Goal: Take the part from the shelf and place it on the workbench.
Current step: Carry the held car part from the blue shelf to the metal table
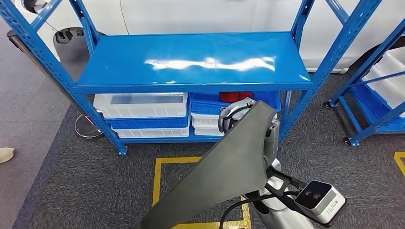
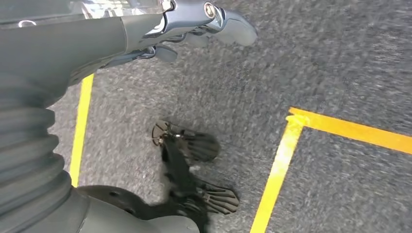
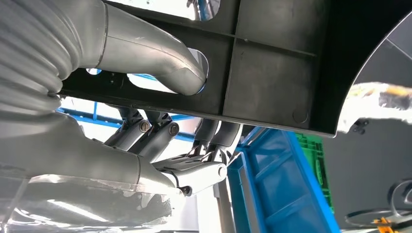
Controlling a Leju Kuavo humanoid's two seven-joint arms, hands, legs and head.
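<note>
The part [image 1: 224, 176] is a long flat dark grey panel, tilted up from the lower middle of the head view toward the shelf. My right hand [image 1: 235, 113] grips its upper end in front of the blue shelf [image 1: 191, 62], whose top board is bare. In the right wrist view the thumb [image 3: 160, 53] goes through a hole in the ribbed part [image 3: 272, 63] and the fingers [image 3: 209, 141] clamp it from the other side. My left hand [image 2: 194, 26] hangs over the grey carpet with its fingers apart and nothing in it.
White bins [image 1: 143, 105] and blue bins [image 1: 210, 107] fill the shelf's lower level. A second blue rack [image 1: 382, 81] stands at the right. Yellow tape [image 1: 157, 181] marks a square on the carpet before the shelf. A person's shoe [image 1: 5, 153] shows at the left edge.
</note>
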